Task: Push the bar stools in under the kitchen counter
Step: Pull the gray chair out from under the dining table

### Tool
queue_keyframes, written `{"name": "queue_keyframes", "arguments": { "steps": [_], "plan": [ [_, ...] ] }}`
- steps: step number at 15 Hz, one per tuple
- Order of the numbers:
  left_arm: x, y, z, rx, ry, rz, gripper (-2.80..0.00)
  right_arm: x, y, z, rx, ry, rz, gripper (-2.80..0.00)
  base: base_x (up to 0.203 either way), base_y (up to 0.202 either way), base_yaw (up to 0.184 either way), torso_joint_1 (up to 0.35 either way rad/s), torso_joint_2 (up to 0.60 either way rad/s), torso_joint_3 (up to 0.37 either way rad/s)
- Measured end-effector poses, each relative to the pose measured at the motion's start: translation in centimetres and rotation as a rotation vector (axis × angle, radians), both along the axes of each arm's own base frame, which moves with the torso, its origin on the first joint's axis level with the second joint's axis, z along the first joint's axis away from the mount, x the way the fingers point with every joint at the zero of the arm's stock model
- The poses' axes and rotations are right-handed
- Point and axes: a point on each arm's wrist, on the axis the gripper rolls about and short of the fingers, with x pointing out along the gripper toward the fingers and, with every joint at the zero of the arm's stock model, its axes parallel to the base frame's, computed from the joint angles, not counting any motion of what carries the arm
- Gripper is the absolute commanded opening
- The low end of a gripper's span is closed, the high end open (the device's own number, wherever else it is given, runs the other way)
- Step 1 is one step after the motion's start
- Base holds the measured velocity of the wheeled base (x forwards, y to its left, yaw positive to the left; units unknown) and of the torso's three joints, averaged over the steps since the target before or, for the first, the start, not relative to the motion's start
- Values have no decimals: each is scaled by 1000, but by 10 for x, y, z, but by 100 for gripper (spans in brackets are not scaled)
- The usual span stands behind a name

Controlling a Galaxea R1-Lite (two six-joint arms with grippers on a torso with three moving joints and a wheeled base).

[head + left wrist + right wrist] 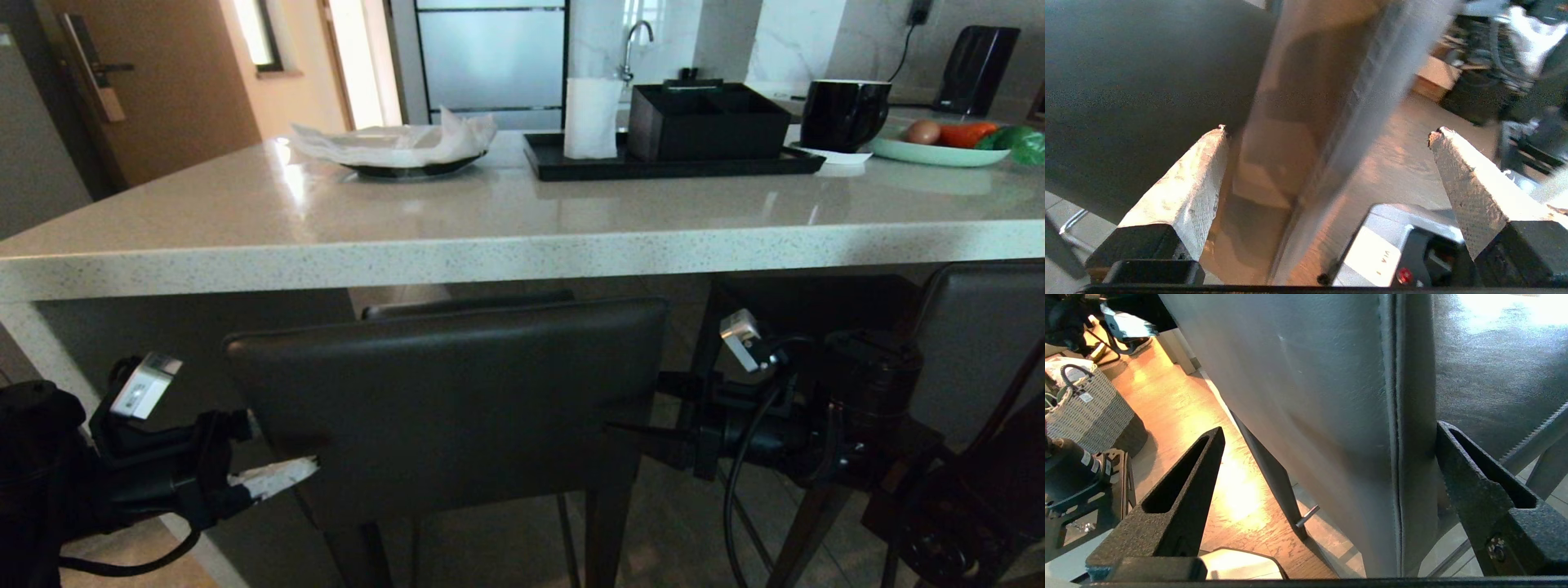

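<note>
From the head camera, two bar stools stand at the near edge of the kitchen counter [506, 245], a pale speckled worktop. The nearer bar stool [449, 400] fills the centre, its dark padded backrest just below the slab edge; the second bar stool [988, 343] shows partly at the right edge, behind the right arm. The left gripper [273, 478] sits at the backrest's lower left corner, its white-wrapped fingers reaching the edge. The right gripper [633, 429] points at the backrest's right edge. On the worktop stand one dark dish with crumpled paper [400, 147], one black tray [669, 163] carrying a white roll [592, 118] and a black box [706, 118], one black mug [845, 113] and one pale plate of vegetables [939, 151].

In the left wrist camera, the two white fingers [1180, 192] are spread wide. One rests against the dark backrest [1126, 90], while the backrest's pale side edge [1331, 102] runs between them; nothing is clamped.

In the right wrist camera, the two black fingers [1180, 498] stand wide apart either side of the backrest's seamed edge [1404, 416]. One fingertip touches the padding, the other hangs clear over the wooden floor [1180, 412], gripping nothing. One woven basket [1086, 404] sits on that floor.
</note>
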Motion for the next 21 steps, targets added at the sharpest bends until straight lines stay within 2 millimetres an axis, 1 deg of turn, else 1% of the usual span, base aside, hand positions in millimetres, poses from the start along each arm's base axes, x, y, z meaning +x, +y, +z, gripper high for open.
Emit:
{"name": "queue_keyframes", "arguments": {
  "steps": [5,7,11,15,17,21],
  "plan": [
    [1,-11,2,1,-1,-23,0,1,4,2,5,-8,10,0,0,0,0,0,0,0],
    [1,-12,2,0,1,-26,0,3,8,2,6,-13,19,0,0,0,0,0,0,0],
    [-2,-10,2,-2,7,-18,0,0,22,1,13,-26,63,0,0,0,0,0,0,0],
    [-3,-14,1,-3,12,-29,0,0,23,1,14,-27,68,0,0,0,0,0,0,0],
    [-3,-15,1,-3,15,-31,0,1,23,1,15,-31,62,0,-110,0,-2,6,0,0],
    [-5,-16,0,-5,23,-34,0,1,24,-1,12,-23,67,0,-196,0,-2,1,3,5]
  ]
}}
